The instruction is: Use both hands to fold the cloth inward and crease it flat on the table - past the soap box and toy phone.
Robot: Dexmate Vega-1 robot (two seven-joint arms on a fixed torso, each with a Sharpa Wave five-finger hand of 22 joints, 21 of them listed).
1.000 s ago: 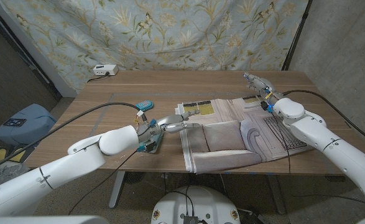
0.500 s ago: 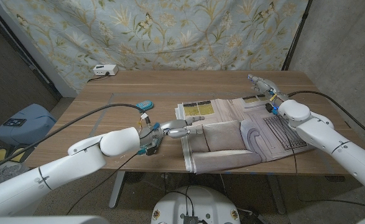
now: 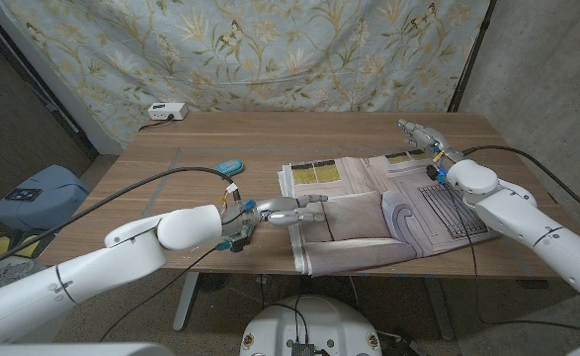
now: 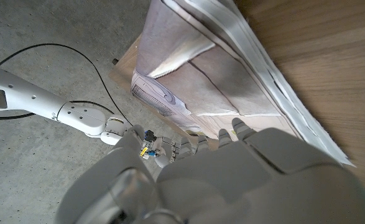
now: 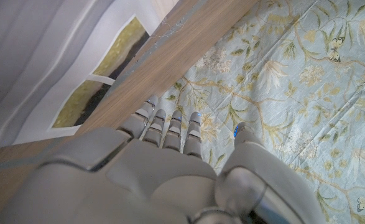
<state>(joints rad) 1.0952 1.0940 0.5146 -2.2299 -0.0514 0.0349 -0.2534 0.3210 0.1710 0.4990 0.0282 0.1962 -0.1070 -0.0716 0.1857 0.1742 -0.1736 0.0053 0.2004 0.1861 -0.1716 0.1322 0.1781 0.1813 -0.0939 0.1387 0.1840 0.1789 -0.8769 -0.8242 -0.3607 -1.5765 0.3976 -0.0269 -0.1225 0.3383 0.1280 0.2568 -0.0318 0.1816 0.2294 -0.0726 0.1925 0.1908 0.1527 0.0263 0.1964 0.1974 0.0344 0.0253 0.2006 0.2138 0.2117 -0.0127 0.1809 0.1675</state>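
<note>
Blue toy phone [image 3: 230, 166] on table [image 3: 171, 158] left of cloth [image 3: 369, 208]; white box [image 3: 167, 112] at far corner. Cloth mid-right, folded, rumpled, near front edge. Left hand [image 3: 288, 209] w/ fingers extended above cloth's left edge, holding nothing. Right hand [image 3: 420, 135] at far cloth edge, grip can't tell.

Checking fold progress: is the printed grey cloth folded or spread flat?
Partly folded: the printed grey cloth lies in stacked layers, printed side showing.
</note>
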